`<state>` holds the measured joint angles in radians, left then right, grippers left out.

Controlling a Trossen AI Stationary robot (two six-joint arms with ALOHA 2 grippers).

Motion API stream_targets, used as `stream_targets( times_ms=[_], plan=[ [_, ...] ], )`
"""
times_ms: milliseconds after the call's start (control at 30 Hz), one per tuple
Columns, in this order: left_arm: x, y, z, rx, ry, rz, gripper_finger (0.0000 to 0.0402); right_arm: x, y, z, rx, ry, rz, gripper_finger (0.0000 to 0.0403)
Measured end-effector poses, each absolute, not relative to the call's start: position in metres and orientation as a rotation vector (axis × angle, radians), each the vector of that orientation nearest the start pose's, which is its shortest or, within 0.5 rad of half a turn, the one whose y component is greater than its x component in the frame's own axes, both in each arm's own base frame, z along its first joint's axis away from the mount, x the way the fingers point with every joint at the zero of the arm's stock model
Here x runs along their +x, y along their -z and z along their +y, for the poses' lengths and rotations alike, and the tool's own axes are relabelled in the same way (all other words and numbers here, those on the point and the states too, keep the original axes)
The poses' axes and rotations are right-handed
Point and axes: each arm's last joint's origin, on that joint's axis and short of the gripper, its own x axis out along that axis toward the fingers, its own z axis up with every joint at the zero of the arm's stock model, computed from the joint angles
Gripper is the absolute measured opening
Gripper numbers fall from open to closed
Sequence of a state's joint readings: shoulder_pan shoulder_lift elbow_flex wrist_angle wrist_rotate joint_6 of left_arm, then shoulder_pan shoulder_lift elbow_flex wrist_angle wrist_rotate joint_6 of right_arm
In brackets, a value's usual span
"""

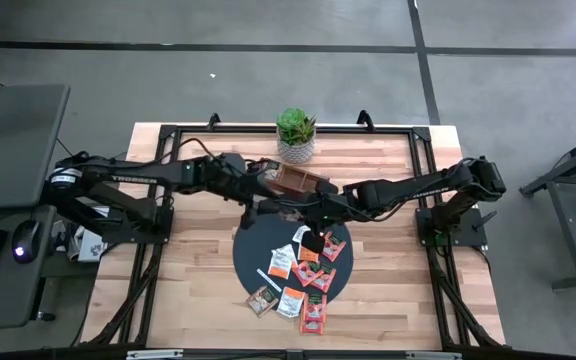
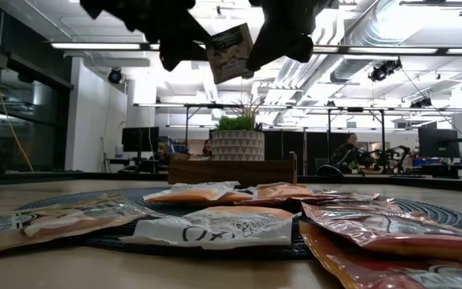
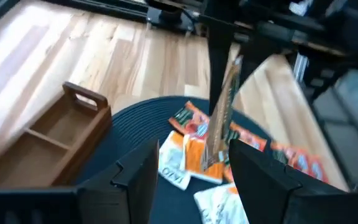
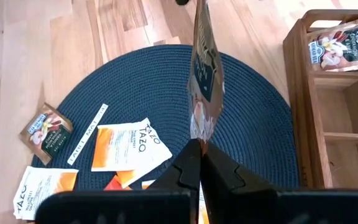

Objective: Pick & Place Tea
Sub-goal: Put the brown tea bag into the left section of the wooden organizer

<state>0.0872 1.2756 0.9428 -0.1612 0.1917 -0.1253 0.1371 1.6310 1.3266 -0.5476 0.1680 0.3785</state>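
right tool (image 4: 201, 155) pinching raised tea sachet (image 4: 205, 68)

Low view: both arms are cut off at the top edge, and the mat (image 2: 423, 210) hides under sachets (image 2: 215, 229). The tray (image 4: 328, 106) runs off the right wrist view's edge. Sachet print is unreadable from above.
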Motion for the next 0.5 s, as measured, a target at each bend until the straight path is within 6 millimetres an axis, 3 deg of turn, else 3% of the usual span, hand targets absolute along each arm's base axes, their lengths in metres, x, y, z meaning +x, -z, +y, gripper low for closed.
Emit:
stream_targets(
  times_ms=[200,500],
  plan=[
    [0.287,-0.302,0.019,-0.113,0.093,0.533,0.0193,0.349,-0.279,0.043,0.22,0.183,0.818,0.0],
    [0.3,-0.293,0.019,-0.12,0.114,0.608,0.0191,0.349,-0.279,0.043,0.214,0.183,0.817,0.0]
  ],
)
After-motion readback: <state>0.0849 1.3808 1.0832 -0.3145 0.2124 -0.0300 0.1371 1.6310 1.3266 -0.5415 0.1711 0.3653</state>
